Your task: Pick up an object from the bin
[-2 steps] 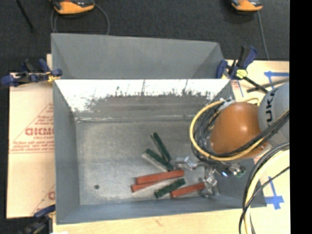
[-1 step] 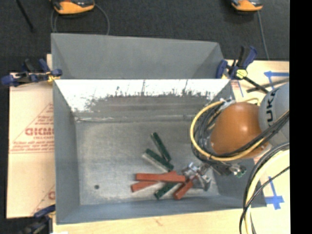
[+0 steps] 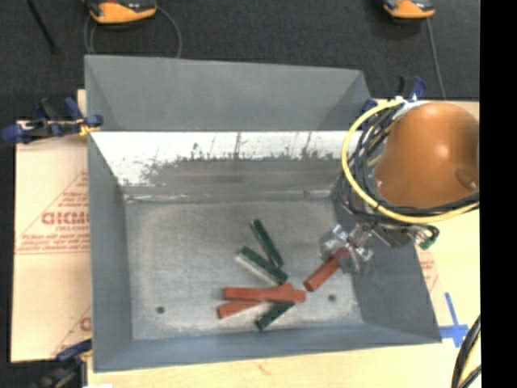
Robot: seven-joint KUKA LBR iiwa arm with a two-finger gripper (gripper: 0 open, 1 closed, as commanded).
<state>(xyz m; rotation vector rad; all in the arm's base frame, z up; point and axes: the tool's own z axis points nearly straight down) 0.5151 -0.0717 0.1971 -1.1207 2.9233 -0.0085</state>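
My orange wrist cover (image 3: 424,156) sits highest, ringed by its cables, with my arm reaching in from the right and bent steeply down into the bin's (image 3: 109,241) right side. Below it my hand (image 3: 345,251) is closed on the upper end of a short red block (image 3: 321,276), which slants down to the left. Its lower end sits just beside a longer red block (image 3: 262,295). I judge the grasp made and the lift about to start. The next move calls for a straight rise, keeping the tilted block from snagging the long red one. Further left, dark green sticks (image 3: 267,244) lie loosely heaped.
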